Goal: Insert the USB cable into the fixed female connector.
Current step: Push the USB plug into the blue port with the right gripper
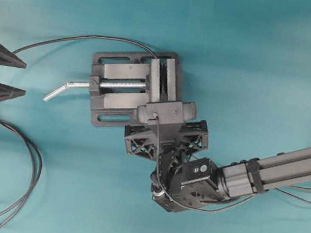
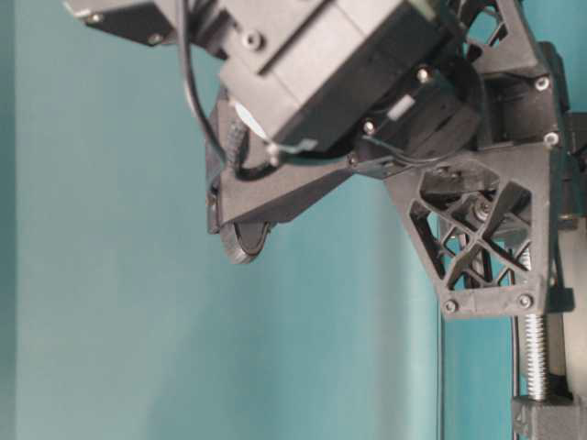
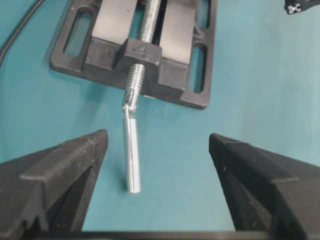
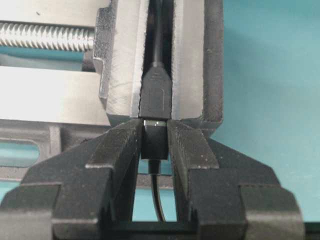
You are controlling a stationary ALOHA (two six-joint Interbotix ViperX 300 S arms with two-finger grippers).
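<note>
Between the vise (image 4: 190,60) jaws sits the fixed female connector (image 4: 156,97), so my right gripper (image 4: 155,142), clamped on the USB cable (image 4: 154,142) plug, can push against something rigid

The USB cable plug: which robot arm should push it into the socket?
Right. Its tool grips the USB cable plug right at the socket clamped in the vise. The left tool waits open, apart.
</note>
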